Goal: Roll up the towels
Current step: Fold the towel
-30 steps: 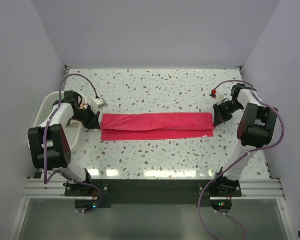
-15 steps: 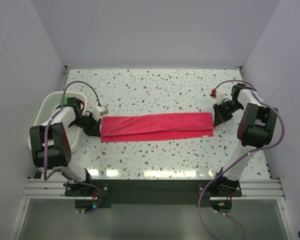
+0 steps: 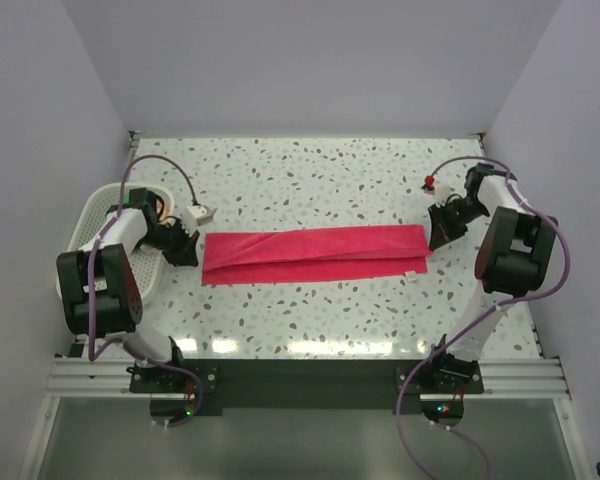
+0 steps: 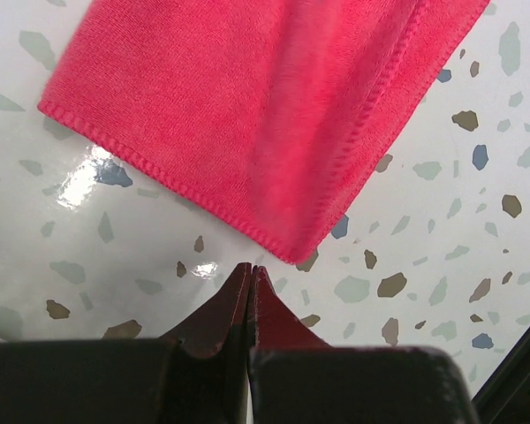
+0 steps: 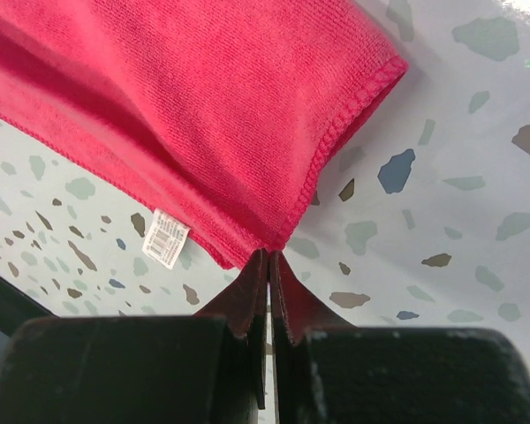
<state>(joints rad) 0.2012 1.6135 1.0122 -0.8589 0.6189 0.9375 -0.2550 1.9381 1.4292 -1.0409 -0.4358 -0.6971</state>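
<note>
Top external — arms (image 3: 130, 225) folded low, flanking towel (image 3: 313, 252)

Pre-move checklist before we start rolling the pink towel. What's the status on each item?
1. Towel prepared as a strip: ok. The pink-red towel lies flat on the table as one long folded band.
2. Left end gripped: not ok. The left gripper is shut, its tips short of the towel's corner with bare table between.
3. Right end gripped: cannot tell. The right gripper is shut, with its tips right at the corner's hem.
4. Jaws ready for a grasp: not ok. Both are shut.
5. Basket apart from the towel: ok. The white basket stands beyond the left end.
</note>
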